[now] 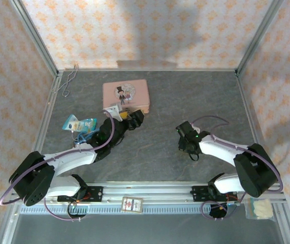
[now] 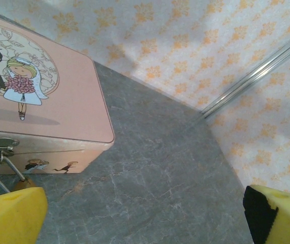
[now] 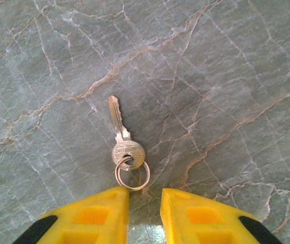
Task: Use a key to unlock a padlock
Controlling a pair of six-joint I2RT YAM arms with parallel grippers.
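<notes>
**Brass padlock (image 2: 22,184) on tin (image 2: 58,96), key (image 3: 120,133) flat on desk (image 3: 226,76)**

Padlock hangs from the hasp (image 2: 0,145) on the tin's front wall, its body partly hidden behind one L finger. L gripper (image 2: 145,218) is spread wide, pads either side & touching nothing. It's prob. lined up to steady the padlock so the key can go in.

Key lies flat, blade pointing away from the R gripper (image 3: 145,195), w/ a small ring (image 3: 132,174) thru its bow on the near side. R fingers are nearly together w/ a narrow gap, pinching nothing I can see. The ring's edge sits right at one fingertip.

Coming in low from the ring end makes sense: bow & ring give something to grab, and the blade is left free for the keyhole. Key is well apart from the padlock, so pick-up comes first.
</notes>
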